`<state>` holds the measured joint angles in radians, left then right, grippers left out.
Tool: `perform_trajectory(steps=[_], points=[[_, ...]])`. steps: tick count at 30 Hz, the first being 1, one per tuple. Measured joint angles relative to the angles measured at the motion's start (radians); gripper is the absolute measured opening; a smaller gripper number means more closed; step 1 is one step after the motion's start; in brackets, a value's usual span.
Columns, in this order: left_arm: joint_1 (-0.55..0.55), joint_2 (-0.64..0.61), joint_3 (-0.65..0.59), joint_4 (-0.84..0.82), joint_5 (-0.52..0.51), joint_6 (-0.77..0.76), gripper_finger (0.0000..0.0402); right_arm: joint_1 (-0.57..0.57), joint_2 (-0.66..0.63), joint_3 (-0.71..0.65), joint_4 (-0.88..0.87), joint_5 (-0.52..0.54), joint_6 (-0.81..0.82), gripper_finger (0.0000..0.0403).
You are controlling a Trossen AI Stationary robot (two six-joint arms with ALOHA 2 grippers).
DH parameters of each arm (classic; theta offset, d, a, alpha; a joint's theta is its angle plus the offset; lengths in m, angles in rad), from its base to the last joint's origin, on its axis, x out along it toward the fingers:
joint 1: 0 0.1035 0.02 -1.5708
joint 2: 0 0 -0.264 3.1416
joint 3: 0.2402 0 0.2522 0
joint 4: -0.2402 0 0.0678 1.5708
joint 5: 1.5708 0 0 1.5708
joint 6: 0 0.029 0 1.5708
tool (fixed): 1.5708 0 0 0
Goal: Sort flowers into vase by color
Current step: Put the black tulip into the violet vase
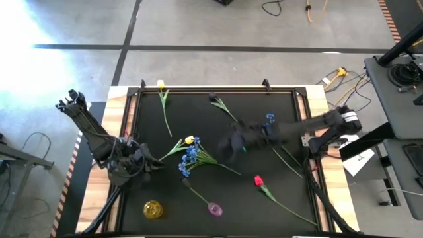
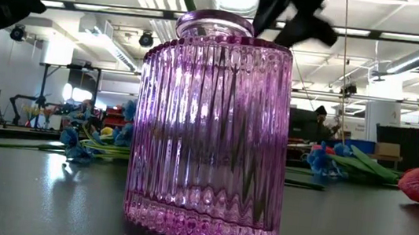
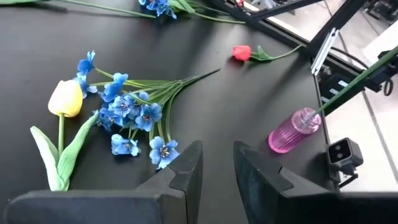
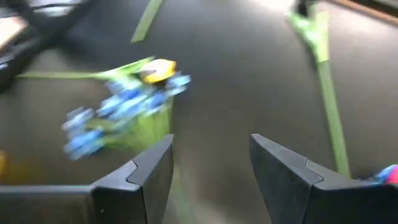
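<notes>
The right gripper point(image 4: 211, 171) hangs over the middle of the black tabletop point(image 1: 218, 198), blurred in the overhead view, its fingers parted with nothing between them. Just beyond it lies the bushy spray of small blue blossoms on green stems point(image 1: 190, 158), with a yellow tulip point(image 1: 190, 140) touching the spray's far side. The left gripper point(image 3: 217, 171) hovers low by the tabletop's left edge, its fingers a narrow gap apart and empty, facing the same spray.

A second blue sprig point(image 1: 269, 119) lies beside the right arm's wrist; a red tulip point(image 1: 258, 180) lies toward the near right corner; another yellow tulip point(image 1: 160, 84) sits at the far edge, and a dark bloom point(image 1: 215, 100) near it. The ribbed pink glass vase point(image 1: 215, 209) stands at the near edge with one stem already in it; a round yellow glass vase point(image 1: 153, 209) stands near it, toward the left corner.

Risk: since the yellow tulip touches the blue spray, a grasp there may gather both colours at once. Both grippers also face the same cluster and could collide.

Only the overhead view shows the yellow vase and both arms together. The table-level view fills with the pink vase. The left wrist view alone shows the tulip–spray contact sharply.
</notes>
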<state>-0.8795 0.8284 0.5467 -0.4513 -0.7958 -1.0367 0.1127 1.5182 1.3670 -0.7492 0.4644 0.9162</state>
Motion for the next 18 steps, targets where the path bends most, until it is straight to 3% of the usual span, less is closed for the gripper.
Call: perform_trajectory(steps=[9, 18], points=[[0.0, 0.041, 0.065, 0.018, 0.054, 0.006, 0.0077, -0.333, 0.134, 0.0, 0.039, -0.147, -0.168, 0.0199], [0.002, 0.064, 0.149, 0.046, -0.108, 0.127, 0.0077, -0.502, 0.317, 0.001, 0.221, -0.252, -0.323, 0.0199]])
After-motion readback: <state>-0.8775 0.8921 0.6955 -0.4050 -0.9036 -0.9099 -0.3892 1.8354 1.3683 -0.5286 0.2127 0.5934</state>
